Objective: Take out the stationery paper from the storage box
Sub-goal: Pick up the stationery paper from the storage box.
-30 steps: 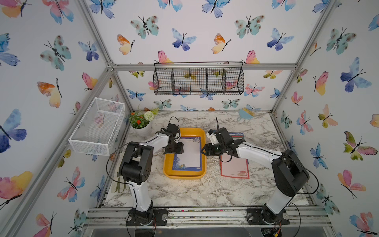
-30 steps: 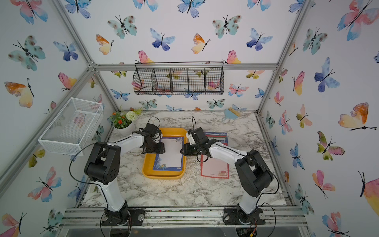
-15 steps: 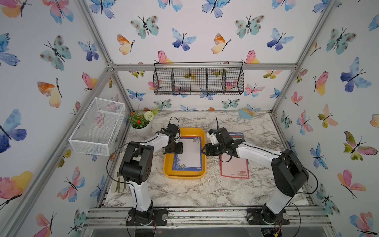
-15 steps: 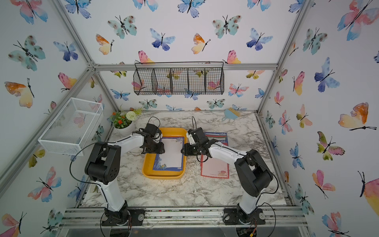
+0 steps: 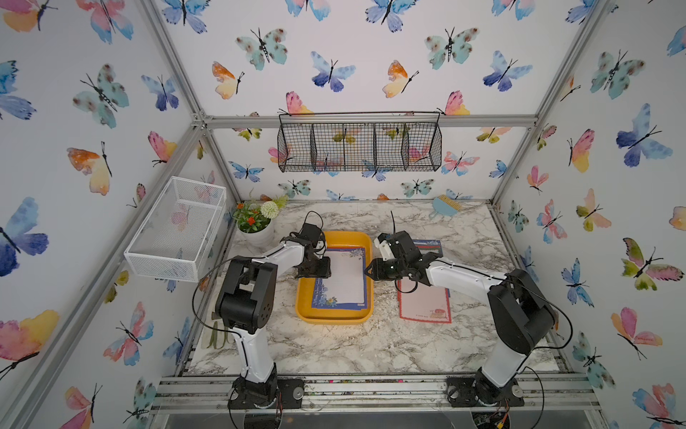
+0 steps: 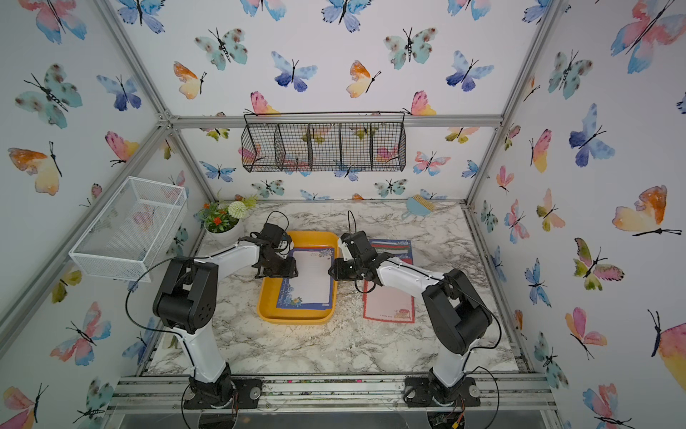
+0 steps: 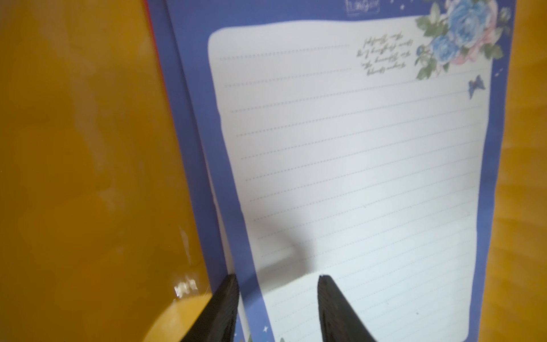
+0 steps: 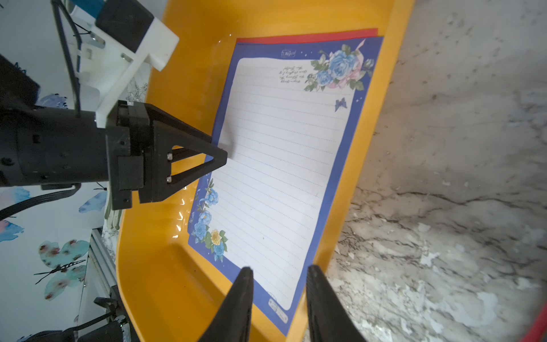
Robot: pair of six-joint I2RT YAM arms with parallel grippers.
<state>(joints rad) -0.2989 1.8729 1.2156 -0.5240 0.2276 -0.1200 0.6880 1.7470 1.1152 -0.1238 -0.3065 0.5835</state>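
1. The yellow storage box [image 5: 334, 318] sat on the marble table [image 5: 334, 353], between the two arms.
2. A blue-bordered sheet [image 5: 343, 278] of lined writing paper lay on top inside the box. It was pushed toward the right arm's side, and its long edge there rode up the box wall.
3. The edge of a red sheet [image 8: 307, 37] showed from under it at the far end of the box.
4. The left gripper [image 7: 276, 296] was low over the sheet's long edge on its own side. Its fingers stood partly apart, one at the sheet's outer edge and one over the lined white middle, with nothing pinched between them.
5. The right gripper [image 8: 279, 284] was at the opposite long edge, by the box wall. Its fingers stood a narrow gap apart, astride the blue border and holding nothing. Whether they touched the paper could not be told.
6. Outside the box, a red-bordered sheet [image 5: 425, 301] lay flat on the table beside it. A dark-bordered sheet [image 5: 430, 245] lay just behind, partly hidden by the right arm.
7. A flower pot [image 5: 256, 226] stood at the table's far left corner.
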